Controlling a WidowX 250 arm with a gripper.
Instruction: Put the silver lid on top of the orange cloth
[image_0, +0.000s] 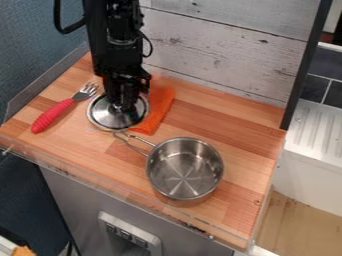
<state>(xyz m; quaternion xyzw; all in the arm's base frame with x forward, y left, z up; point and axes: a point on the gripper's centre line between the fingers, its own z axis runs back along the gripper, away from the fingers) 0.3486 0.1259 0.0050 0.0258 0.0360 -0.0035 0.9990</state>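
The black gripper (121, 107) hangs straight down over the middle of the silver lid (101, 116), where the lid's knob would be, and hides that part. Round and shiny, the lid is at the upper left of the wooden counter. Just right of it is the orange cloth (159, 109), a narrow folded strip running from beside the arm down toward the pot handle. The lid's right edge meets or slightly overlaps the cloth's left side; whether it rests there or is raised, I cannot tell.
A silver pot (185, 169) stands at the centre right, its wire handle pointing toward the lid. A fork with a red handle (53, 116) lies at the left. A whitewashed plank wall (214, 50) rises behind the wooden counter (234, 127).
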